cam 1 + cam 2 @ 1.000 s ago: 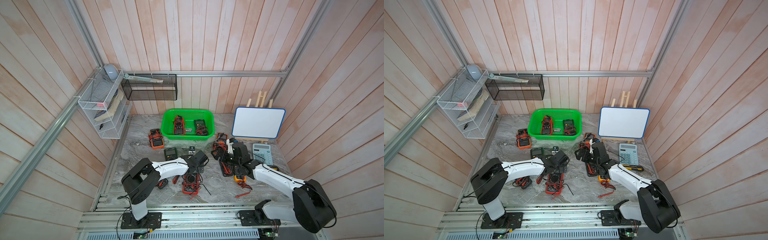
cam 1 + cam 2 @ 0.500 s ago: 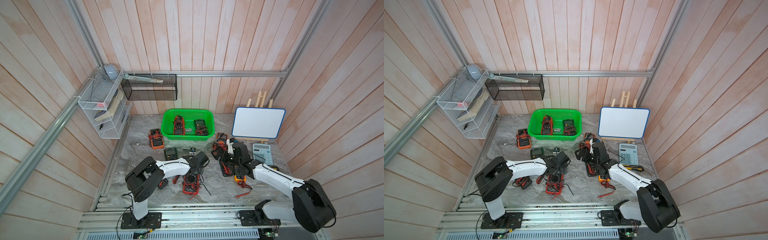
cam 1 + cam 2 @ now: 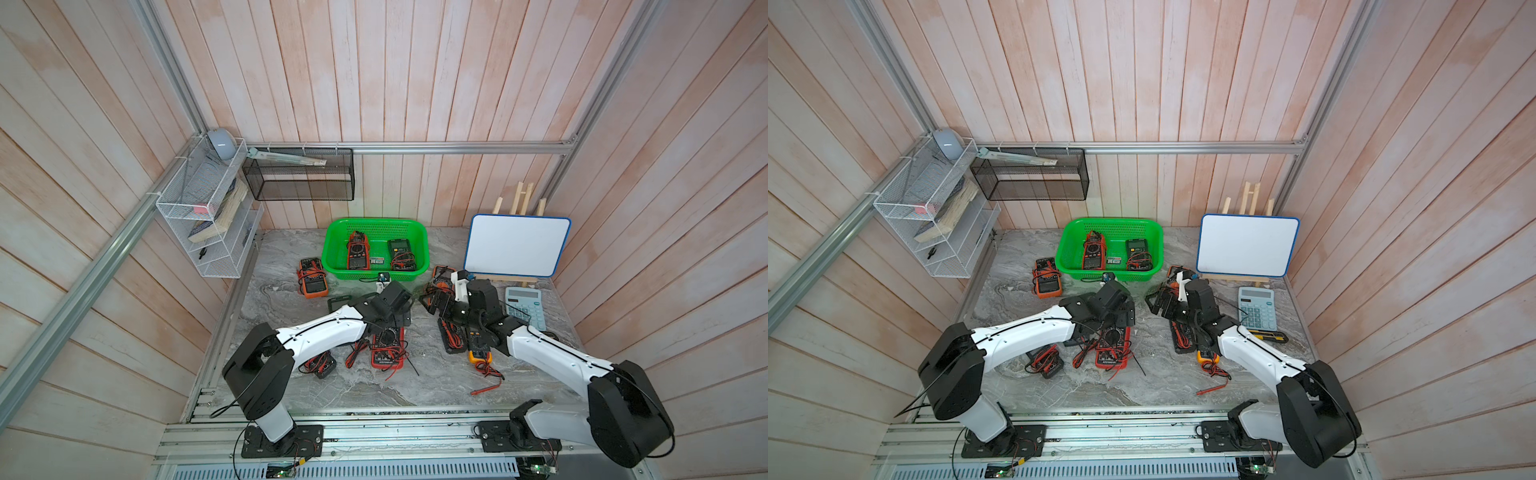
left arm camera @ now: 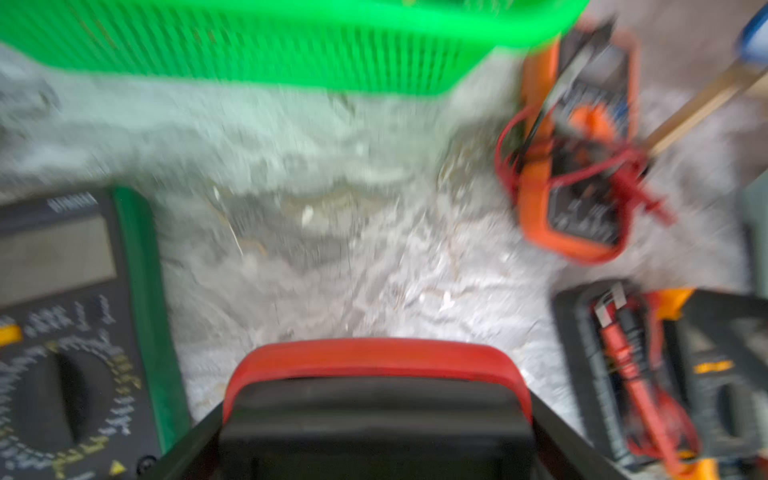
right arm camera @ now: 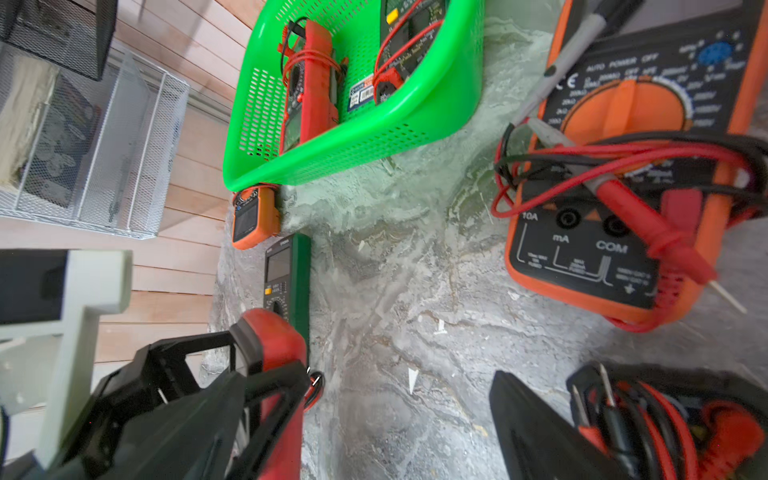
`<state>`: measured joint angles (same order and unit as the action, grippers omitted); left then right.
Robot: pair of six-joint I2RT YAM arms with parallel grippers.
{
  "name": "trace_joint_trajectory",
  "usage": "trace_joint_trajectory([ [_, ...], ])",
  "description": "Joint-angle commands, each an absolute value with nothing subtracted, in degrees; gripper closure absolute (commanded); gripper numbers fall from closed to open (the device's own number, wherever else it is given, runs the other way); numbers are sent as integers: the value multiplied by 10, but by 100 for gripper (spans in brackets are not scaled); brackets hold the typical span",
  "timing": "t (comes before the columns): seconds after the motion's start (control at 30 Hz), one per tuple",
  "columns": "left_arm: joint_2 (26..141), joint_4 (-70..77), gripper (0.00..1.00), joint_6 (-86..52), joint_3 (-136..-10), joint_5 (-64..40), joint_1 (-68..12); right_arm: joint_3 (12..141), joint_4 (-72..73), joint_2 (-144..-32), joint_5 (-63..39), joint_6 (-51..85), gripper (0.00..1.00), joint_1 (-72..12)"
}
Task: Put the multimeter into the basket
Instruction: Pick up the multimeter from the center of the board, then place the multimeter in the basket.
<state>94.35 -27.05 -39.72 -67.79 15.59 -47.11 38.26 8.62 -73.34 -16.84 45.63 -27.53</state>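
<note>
Two robot arms reach over a grey marbled table (image 3: 286, 303) strewn with meters. The red multimeter (image 3: 388, 348) is held up off the table in front of the basket, apart from it. It has a red casing, a black face and a round dial in the middle, with red and black test leads tangled across its lower half. White print near its bottom edge is too small to read. The left gripper (image 4: 376, 409) has its jaws pressed against the two long sides of this meter's top end. The right gripper (image 3: 437, 302) is spread wide and holds nothing, over bare table near an orange multimeter (image 5: 623, 187). That meter has an orange dial, and its face reads "AUTO POWER OFF", "10A", "mA" and "COM", with a CE mark. Red and black leads wrap around it. A green-cased multimeter (image 5: 287, 278) lies just beside the red one, and its brand name is blurred. The basket (image 5: 353, 153) is bright green plastic with perforated walls and a rolled rim, standing at the back of the table. Inside it lie a slim red meter (image 3: 358, 252) and a dark multimeter (image 3: 400, 254) bound with red leads. Between them is a small label sticker (image 3: 378, 261) whose print cannot be read. Another orange meter (image 3: 312, 280) lies just beside the basket's left end
</note>
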Motion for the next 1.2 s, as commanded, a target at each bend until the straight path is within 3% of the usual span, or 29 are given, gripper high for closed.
trace_joint_trajectory([
  [0.0,914,-262,100,-366,-712,158,-442,408,113,-722,-181,465,2,-267],
  [0.2,915,-226,100,-297,-793,157,-376,434,148,-733,-189,466,2,-258],
  [0.43,992,-138,100,-208,-918,165,-321,443,202,-761,-182,457,2,-258],
  [0.83,1172,28,100,-88,-1064,211,-305,412,297,-806,-173,467,2,-258],
  [1.17,1296,97,100,-53,-1143,239,-294,410,261,-797,-151,439,2,-258],
])
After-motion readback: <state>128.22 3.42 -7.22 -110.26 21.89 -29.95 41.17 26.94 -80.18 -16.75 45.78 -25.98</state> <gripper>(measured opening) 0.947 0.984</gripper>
